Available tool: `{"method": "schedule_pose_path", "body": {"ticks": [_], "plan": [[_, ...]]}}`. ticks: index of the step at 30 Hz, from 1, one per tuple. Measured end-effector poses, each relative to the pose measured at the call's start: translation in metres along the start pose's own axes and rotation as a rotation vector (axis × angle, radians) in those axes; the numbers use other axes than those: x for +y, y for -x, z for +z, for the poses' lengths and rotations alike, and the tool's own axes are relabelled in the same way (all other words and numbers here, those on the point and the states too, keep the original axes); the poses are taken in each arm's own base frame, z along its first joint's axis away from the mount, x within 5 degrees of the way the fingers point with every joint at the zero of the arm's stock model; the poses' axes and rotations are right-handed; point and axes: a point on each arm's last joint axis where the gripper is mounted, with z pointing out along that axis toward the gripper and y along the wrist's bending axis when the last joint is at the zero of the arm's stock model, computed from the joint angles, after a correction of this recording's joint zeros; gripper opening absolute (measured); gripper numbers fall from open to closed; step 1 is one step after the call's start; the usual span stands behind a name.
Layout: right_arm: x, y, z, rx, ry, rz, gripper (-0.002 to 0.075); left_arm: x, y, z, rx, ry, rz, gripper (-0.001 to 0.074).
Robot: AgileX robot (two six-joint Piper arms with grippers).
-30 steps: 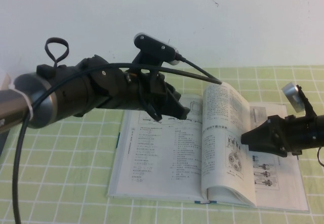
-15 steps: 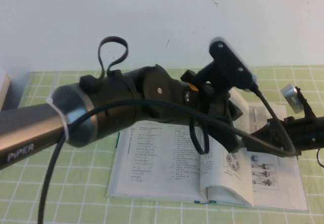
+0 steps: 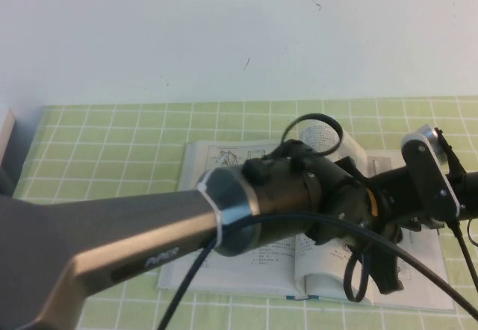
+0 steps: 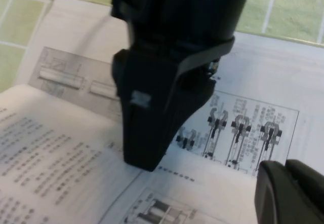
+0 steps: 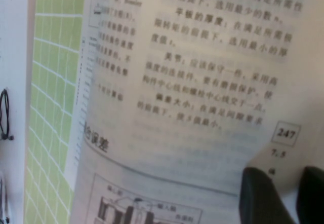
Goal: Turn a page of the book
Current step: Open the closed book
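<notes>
We count one book [image 3: 261, 266], lying open on one green checked cloth [image 3: 112, 136]. One page [image 5: 202, 82] stands raised near the book's spine. There are two grippers: the left gripper [image 3: 382, 270] over the book's right half, and the right gripper [image 4: 152, 138] against the raised page, toward the cloth's right edge.

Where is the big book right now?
In the high view the book lies open on the green checked cloth, toward the robot's right, mostly hidden under the left arm. The left tool and right tool are both over its right-hand pages.
</notes>
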Motion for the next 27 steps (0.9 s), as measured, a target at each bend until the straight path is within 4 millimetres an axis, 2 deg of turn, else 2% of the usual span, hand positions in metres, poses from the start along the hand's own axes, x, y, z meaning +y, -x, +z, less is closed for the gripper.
{"method": "schedule_pose_path", "body": {"ticks": [4,10,18,23,27], "plan": [[0.0,0.0,0.0,0.0,0.0,-0.001,0.0186,-0.012,-0.001,0.02,0.033,-0.022,0.038,-0.0004],[0.0,0.0,0.0,0.0,0.0,-0.014,0.0174,-0.022,-0.014,0.043,0.1,-0.054,0.131,-0.0004],[0.0,0.0,0.0,0.0,0.0,-0.017,0.0169,-0.023,-0.018,0.058,0.076,-0.041,0.176,-0.0004],[0.0,0.0,0.0,0.0,0.0,-0.02,0.0168,-0.026,-0.027,0.072,0.105,-0.055,0.177,-0.0004],[0.0,0.0,0.0,0.0,0.001,-0.02,0.0168,-0.026,-0.026,0.073,0.099,-0.053,0.178,-0.0004]]}}
